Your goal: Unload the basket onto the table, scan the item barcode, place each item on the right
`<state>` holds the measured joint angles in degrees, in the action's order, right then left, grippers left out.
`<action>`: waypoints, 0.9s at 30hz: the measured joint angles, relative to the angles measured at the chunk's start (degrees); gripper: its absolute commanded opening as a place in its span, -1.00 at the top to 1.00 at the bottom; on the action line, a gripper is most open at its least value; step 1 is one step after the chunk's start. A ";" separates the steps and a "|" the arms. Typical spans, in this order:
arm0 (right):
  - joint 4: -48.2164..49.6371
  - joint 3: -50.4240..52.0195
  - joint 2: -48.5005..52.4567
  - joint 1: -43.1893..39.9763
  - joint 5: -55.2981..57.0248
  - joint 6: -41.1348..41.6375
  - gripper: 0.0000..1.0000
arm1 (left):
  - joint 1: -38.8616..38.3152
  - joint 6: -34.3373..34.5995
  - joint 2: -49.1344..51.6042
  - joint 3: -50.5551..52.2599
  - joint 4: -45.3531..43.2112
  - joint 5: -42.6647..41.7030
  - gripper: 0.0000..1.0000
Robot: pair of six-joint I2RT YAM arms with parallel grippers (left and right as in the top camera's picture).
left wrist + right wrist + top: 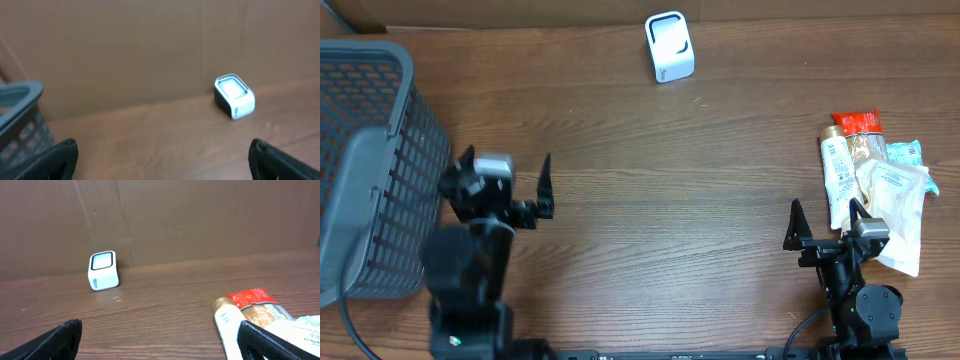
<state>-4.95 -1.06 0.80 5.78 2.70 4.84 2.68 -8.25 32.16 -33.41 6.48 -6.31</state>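
1. My left gripper [507,160] hangs above the desk [670,210] on the left side, its jaws spread as wide as they go, with nothing between them.
2. My right gripper [824,210] sits low on the right side, also wide open and holding nothing.
3. The barcode scanner [669,46], a small white box with a dark-rimmed window, stands at the far edge of the desk, up against the brown cardboard wall [200,215]. It is well apart from both my grippers.
4. The items to scan lie in a loose pile on the desk at the far right, just beside and beyond my right gripper. I cannot tell whether my outer finger touches the pile.
5. In that pile a white tube [836,170] lies lengthwise, with a red-and-orange packet [858,123] at its far end. A white pouch [895,200] is closest to me, and a teal packet [905,153] peeks out at the right.
6. From my right wrist, the tube's cap end and the red packet show between my fingers [55,340], towards the right one.
7. A grey mesh basket [380,120] stands at the left edge of the desk, close beside my left gripper.
8. No barcode is readable on any item from these views.
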 measured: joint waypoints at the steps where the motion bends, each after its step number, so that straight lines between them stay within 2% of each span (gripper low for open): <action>1: -0.02 0.00 0.00 -0.02 -0.07 0.02 -1.00 | 0.00 -0.46 -3.23 5.01 -4.15 -0.63 -0.99; 5: -0.02 0.00 0.00 0.00 -0.35 0.00 -1.00 | -0.35 -1.68 -12.81 18.51 -10.40 -1.81 -0.99; 12: 0.04 0.00 0.00 0.00 -0.35 0.00 -1.00 | -2.49 -4.79 -24.79 30.53 -10.75 -2.49 -0.99; 19: -0.02 0.00 0.00 0.00 -0.37 0.00 -1.00 | -2.60 -5.73 -30.95 32.81 -2.99 -2.56 -0.99; 27: -0.04 0.00 0.00 0.00 -0.37 0.00 -1.00 | -2.60 -5.73 -31.19 32.85 -2.99 -2.56 -0.99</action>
<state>-4.99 -1.06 0.80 5.78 2.33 4.84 0.08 -13.98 0.97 -0.56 3.49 -8.86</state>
